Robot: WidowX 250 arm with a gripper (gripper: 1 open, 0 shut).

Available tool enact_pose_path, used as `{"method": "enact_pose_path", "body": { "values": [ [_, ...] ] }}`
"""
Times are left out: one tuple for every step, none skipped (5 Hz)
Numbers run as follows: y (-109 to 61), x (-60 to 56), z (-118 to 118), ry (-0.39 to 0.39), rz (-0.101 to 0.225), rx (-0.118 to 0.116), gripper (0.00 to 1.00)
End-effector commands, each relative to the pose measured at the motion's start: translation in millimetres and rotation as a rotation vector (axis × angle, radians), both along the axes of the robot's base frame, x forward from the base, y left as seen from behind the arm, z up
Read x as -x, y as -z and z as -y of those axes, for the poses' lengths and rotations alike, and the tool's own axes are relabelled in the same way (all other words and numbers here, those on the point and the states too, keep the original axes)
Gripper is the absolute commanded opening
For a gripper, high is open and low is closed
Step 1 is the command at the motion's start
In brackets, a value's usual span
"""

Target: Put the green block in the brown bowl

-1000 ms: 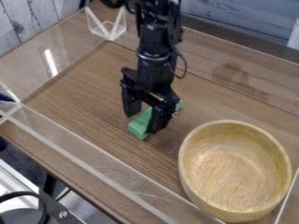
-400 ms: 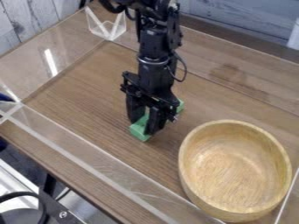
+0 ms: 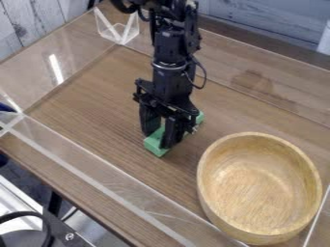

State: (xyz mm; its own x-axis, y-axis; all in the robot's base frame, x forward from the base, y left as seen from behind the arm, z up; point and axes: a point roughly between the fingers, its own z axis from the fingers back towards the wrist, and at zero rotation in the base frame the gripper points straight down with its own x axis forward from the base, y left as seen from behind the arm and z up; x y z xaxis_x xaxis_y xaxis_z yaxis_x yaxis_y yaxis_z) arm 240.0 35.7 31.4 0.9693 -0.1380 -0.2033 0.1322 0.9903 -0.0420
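Observation:
The green block (image 3: 157,144) lies on the wooden table, left of the brown bowl (image 3: 260,186). My black gripper (image 3: 165,133) points almost straight down onto the block, and its two fingers are shut on the block's middle. The block's lower left part shows below the fingers, and its right end to the right of them. The bowl is a large round tan wooden one at the lower right, with nothing in it, about a hand's width from the block.
Clear acrylic walls (image 3: 77,159) fence the wooden table (image 3: 91,96) on the near left and far sides. A clear folded stand (image 3: 119,29) sits at the back, behind the arm.
The fingers stood wide around the green block a second ago and have closed onto it. The arm and the block have stayed in place.

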Motion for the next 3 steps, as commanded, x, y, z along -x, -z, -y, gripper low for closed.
{"method": "enact_pose_path", "body": {
  "values": [
    [-20.6, -13.5, -3, -0.011, 0.077, -0.002, 0.00],
    [-25.8, -14.2, -3, -0.013, 0.084, 0.004, 0.00],
    [-30.7, -15.5, -3, -0.016, 0.094, 0.009, 0.00]
  ]
}}
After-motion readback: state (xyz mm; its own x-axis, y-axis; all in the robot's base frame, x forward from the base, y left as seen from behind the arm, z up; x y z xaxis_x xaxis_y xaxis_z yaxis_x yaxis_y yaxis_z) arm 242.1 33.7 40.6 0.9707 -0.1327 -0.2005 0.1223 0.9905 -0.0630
